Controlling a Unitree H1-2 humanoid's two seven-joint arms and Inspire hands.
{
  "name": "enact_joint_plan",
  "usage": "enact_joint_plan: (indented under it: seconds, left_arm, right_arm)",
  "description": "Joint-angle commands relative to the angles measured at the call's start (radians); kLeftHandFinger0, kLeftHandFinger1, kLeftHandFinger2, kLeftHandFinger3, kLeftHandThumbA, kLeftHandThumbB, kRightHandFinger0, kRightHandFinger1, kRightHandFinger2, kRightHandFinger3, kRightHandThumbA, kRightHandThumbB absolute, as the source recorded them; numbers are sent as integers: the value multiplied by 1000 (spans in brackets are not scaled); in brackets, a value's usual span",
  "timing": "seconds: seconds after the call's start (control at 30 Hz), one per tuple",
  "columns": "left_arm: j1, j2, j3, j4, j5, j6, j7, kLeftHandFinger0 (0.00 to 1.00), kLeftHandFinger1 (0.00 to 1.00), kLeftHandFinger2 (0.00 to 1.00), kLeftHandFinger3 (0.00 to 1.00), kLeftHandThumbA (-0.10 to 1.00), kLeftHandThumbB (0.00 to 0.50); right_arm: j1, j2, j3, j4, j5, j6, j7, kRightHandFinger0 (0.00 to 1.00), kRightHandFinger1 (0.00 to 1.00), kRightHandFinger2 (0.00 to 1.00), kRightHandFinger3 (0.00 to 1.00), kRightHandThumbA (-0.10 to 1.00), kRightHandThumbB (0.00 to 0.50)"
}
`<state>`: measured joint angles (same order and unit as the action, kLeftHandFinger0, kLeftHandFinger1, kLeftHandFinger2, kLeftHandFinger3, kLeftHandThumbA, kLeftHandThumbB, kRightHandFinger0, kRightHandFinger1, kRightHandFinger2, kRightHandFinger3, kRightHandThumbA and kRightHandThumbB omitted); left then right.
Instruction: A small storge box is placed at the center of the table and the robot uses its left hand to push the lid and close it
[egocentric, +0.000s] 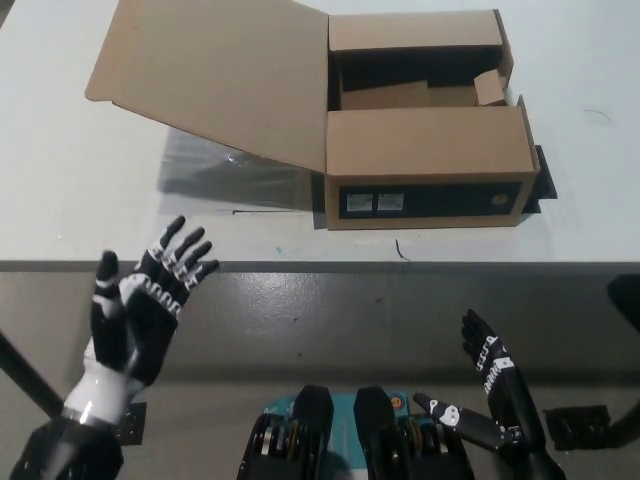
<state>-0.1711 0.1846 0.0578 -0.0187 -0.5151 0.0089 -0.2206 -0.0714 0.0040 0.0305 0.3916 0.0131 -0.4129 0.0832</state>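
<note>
White table (80, 200) w/ small pen marks (edge runs across mid-frame) over a grey floor (330, 320).

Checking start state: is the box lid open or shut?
Open. The lid is swung out left of the box, interior exposed.
</note>
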Motion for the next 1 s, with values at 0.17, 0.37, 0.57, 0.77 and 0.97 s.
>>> enact_joint_plan:
  seconds: [0.17,0.37,0.57,0.77,0.97]
  left_arm:
    - [-266,-83,235,266,-543,332,-68,1000,1000,1000,1000,1000,340]
    - [-311,-94,267,358,-506,355,-93,1000,1000,1000,1000,1000,356]
    - [-339,-118,305,385,-489,386,-57,1000,1000,1000,1000,1000,347]
    - [-393,-121,316,431,-464,400,-62,1000,1000,1000,1000,1000,355]
    - [-467,-122,326,507,-437,397,-45,1000,1000,1000,1000,1000,355]
  right_arm:
    - [-15,8,-16,-31,7,-57,-14,1000,1000,1000,1000,1000,343]
    - [-13,8,-14,-37,0,-57,-19,1000,1000,1000,1000,1000,338]
    - [-13,10,-17,-34,3,-57,-17,1000,1000,1000,1000,1000,343]
    - [-4,6,-15,-39,-1,-57,-18,1000,1000,1000,1000,1000,342]
    - [-5,4,-10,-41,-7,-57,-19,1000,1000,1000,1000,1000,340]
